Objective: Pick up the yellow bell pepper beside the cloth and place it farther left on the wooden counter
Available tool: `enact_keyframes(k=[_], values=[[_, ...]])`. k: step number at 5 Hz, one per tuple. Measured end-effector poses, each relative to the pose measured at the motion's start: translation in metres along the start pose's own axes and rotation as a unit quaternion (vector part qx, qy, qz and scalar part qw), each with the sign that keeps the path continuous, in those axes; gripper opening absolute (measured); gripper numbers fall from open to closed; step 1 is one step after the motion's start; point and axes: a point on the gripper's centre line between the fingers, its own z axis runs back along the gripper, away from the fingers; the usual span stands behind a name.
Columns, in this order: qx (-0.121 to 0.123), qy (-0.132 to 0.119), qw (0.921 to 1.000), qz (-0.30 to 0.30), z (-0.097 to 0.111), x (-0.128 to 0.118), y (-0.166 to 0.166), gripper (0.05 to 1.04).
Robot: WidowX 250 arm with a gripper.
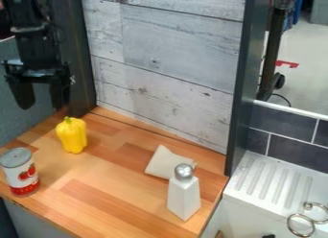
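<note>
Pepper stands at five o'clock from the gripper, whose jaws are wide. A gentle, centred squeeze across its sides should suit it.

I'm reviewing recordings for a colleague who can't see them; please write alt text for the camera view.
A black gripper, fingers apart, hangs at upper left near a wooden counter bearing a yellow pepper, a can, a pale cloth-like item and a white, silver-topped bottle. A plank-patterned wall stands behind; a ribbed white drainboard is at right.
</note>
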Motion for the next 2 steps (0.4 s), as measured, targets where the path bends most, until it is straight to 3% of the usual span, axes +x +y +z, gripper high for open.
enact_keyframes(k=[1,2], values=[[-0.011,0.039,0.9976,-0.057,-0.011,-0.018,-0.035,1.003],[-0.016,0.047,0.9952,-0.084,-0.014,-0.027,-0.050,1.003]])
